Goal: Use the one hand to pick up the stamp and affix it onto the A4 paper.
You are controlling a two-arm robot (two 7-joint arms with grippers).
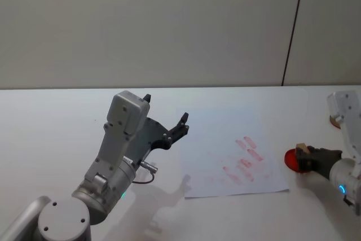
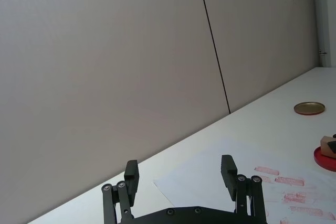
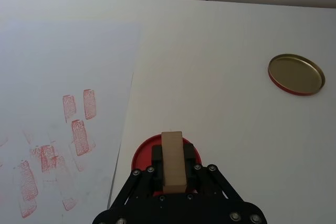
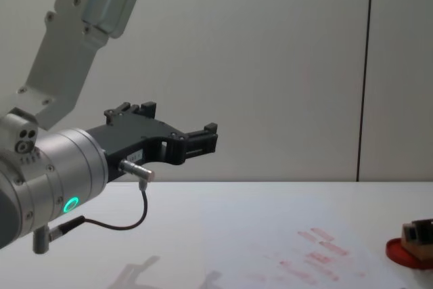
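Clamping the stamp (image 3: 172,163) by its long sides, the right gripper (image 3: 172,156) holds it over the red ink pad (image 3: 140,153), its long axis in line with the fingers, just beside the A4 paper (image 3: 63,51). A gold lid (image 3: 295,74) lies well apart. The left gripper (image 1: 166,109) hangs raised, fingers spread.

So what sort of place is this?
Most likely a robot test lab: a white table against plain wall panels, the right end effector shut on the stamp at a red ink pad, the left end effector raised open, and the A4 paper bearing many repeated red prints.
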